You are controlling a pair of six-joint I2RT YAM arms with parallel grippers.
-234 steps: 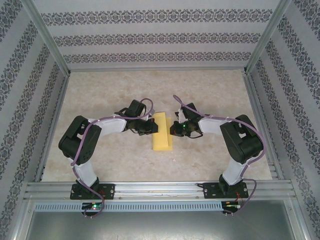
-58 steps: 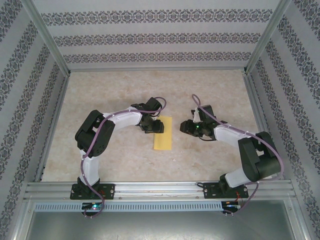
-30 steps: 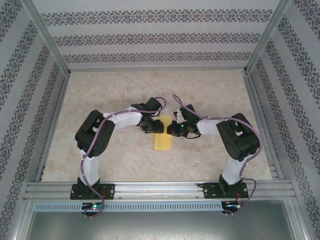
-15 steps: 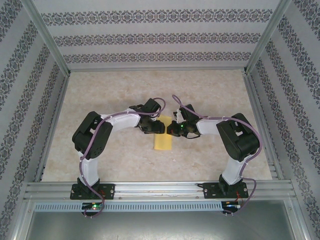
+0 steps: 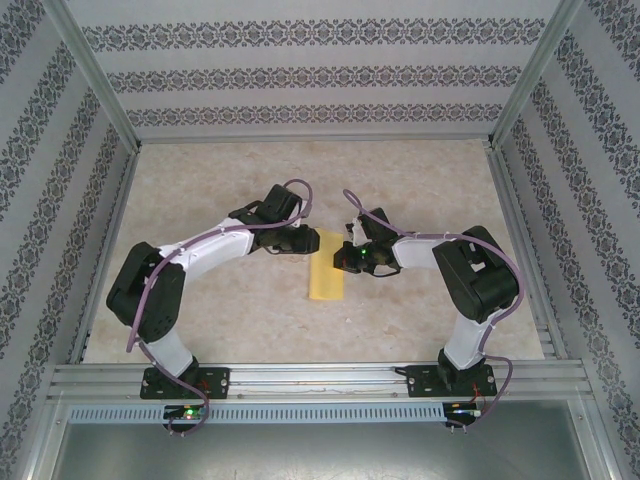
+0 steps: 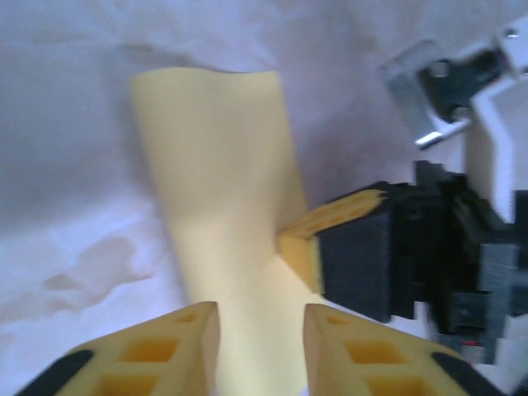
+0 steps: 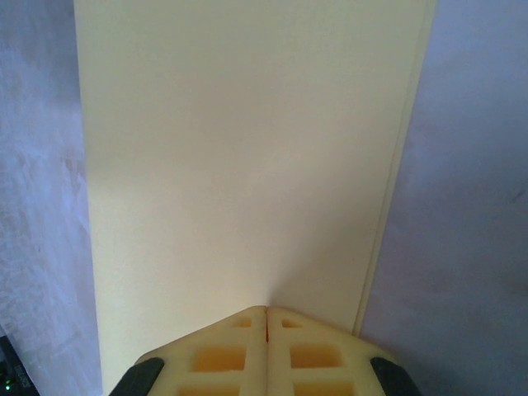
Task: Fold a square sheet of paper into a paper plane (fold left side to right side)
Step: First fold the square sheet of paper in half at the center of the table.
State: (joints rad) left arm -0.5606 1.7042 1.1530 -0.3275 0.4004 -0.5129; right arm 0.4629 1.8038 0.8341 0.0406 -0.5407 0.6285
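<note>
Narrow folded yellow paper (image 5: 326, 281), end curling — left fingers (image 6: 165, 351) parted, right fingers (image 7: 224, 356) clenched.

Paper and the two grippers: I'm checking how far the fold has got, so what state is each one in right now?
paper: folded into a narrow strip, lying on the table, one end curling up.
left gripper: jaws apart, raised above the paper.
right gripper: shut, holding nothing, its tip resting on the paper.
</note>
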